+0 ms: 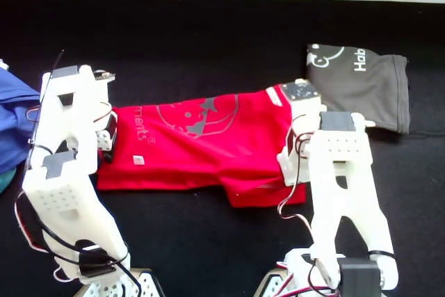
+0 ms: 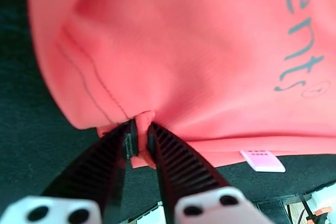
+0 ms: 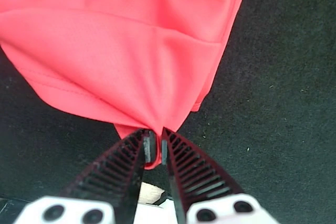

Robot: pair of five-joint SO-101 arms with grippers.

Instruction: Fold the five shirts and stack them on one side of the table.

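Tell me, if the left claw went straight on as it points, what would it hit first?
The red shirt: the left claw pinches its edge, and more of that cloth probably lies ahead.

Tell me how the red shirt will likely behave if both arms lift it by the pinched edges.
Probably floppy: the red shirt lies creased and bunches into folds where the left end effector and right end effector pinch it, so its middle should sag. It looks thin and light, unlikely to slip from the ribbed grip.
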